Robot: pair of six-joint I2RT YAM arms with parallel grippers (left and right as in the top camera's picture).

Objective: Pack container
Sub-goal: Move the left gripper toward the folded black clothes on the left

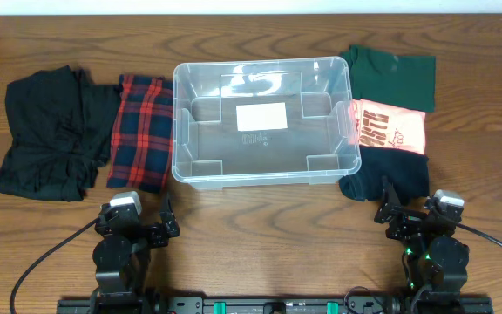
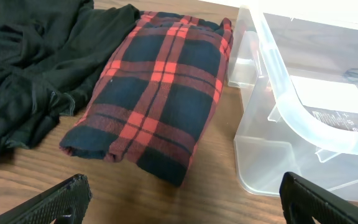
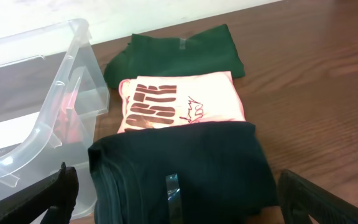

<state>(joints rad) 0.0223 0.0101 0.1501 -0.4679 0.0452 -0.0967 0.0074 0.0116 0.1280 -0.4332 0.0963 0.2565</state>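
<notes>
The clear plastic container (image 1: pixel 264 122) stands at the table's middle, empty, with a white label on its base. It also shows in the left wrist view (image 2: pixel 303 118) and the right wrist view (image 3: pixel 36 118). Left of it lie a folded red plaid cloth (image 1: pixel 139 131) (image 2: pixel 160 93) and a crumpled black garment (image 1: pixel 55 131) (image 2: pixel 23 74). Right of it lie a folded dark green shirt (image 1: pixel 390 74) (image 3: pixel 179 56), a pink printed shirt (image 1: pixel 389 126) (image 3: pixel 179 102) and a dark navy folded garment (image 1: pixel 389 174) (image 3: pixel 185 168). My left gripper (image 1: pixel 138 222) (image 2: pixel 179 205) and right gripper (image 1: pixel 408 214) (image 3: pixel 179 199) are open and empty near the front edge.
Black cables run from both grippers outward and toward the front. Bare wooden table (image 1: pixel 268 235) lies between the two arms in front of the container.
</notes>
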